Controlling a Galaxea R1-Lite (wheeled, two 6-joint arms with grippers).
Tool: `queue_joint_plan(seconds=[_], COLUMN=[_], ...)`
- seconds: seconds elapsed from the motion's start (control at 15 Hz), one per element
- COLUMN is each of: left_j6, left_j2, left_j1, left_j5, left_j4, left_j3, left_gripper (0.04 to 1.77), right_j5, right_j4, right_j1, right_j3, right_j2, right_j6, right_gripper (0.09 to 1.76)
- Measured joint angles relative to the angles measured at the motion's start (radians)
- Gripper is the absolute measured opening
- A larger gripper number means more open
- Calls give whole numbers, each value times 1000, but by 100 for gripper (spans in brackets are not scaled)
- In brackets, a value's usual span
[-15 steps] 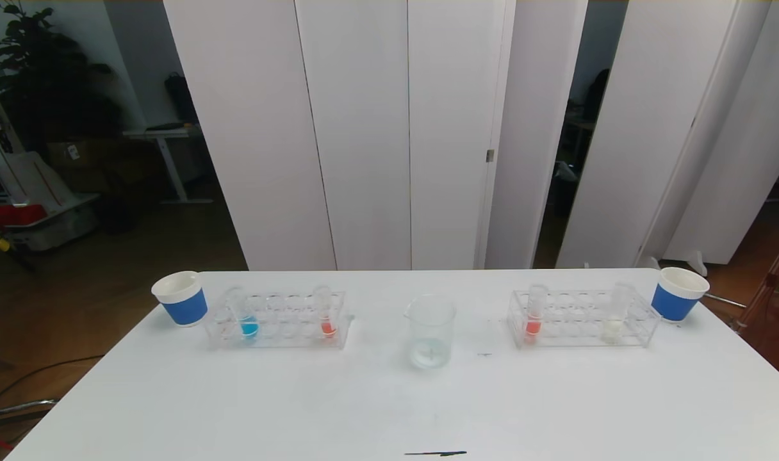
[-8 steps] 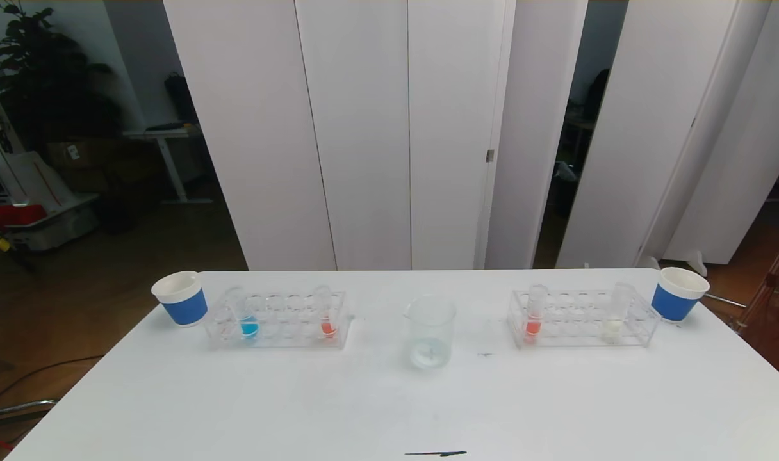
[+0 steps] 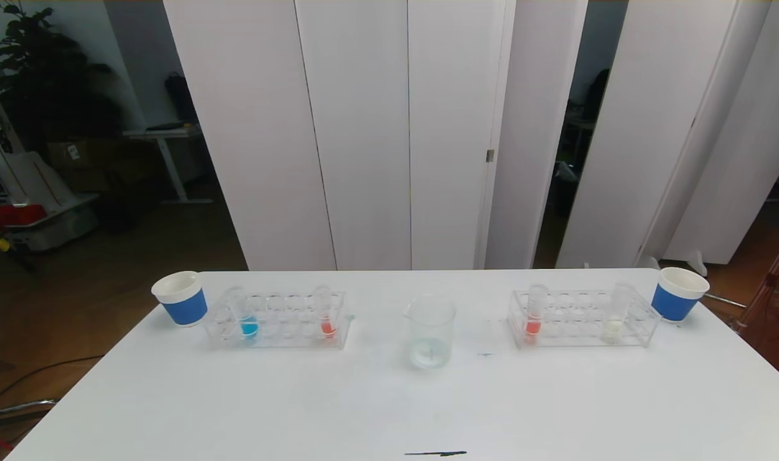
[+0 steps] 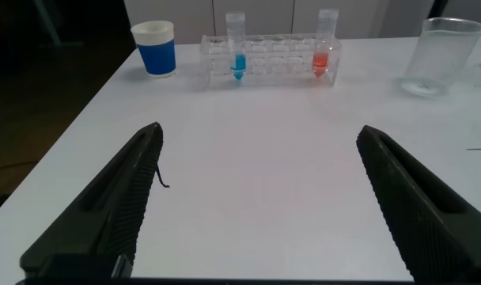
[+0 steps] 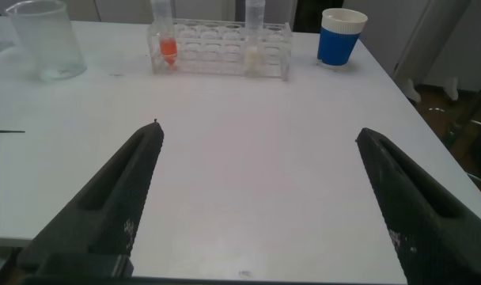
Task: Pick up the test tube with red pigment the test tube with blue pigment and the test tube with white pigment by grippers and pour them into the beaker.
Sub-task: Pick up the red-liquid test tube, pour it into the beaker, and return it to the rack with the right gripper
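my left claw (image 4: 256, 198) and right claw (image 5: 256, 198) both gape wide, empty, low over the near worktop (image 3: 389, 403). the beaker (image 3: 430, 331), scale marks unreadable, stands mid-worktop between racks holding the blue tube (image 3: 243, 316) left, white tube (image 3: 617, 313) right.

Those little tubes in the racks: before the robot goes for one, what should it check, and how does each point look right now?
1. Left gripper open and empty: ok.
2. Right gripper open and empty: ok.
3. Test tube with blue pigment upright in the left rack, beside a test tube with red pigment: ok.
4. Test tube with white pigment upright in the right rack: ok.
5. Beaker upright between the racks, mouth unobstructed: ok.
6. Beaker dry inside: cannot tell.
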Motion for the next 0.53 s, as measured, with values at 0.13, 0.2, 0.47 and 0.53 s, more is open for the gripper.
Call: queue_joint_plan(seconds=[0.13, 0.2, 0.47, 0.53], left_j6=[0, 0, 0, 0], left_j2=[0, 0, 0, 0], left_j1=[0, 0, 0, 0], left_j5=[0, 0, 0, 0], left_j4=[0, 0, 0, 0], left_j3=[0, 0, 0, 0], left_gripper=[175, 175, 175, 175], right_j5=[0, 0, 0, 0], right_j4=[0, 0, 1, 1], right_j1=[0, 0, 0, 0], right_j3=[-1, -1, -1, -1], right_j2=[0, 0, 0, 0], right_j6=[0, 0, -3, -3], right_gripper=[175, 175, 175, 175])
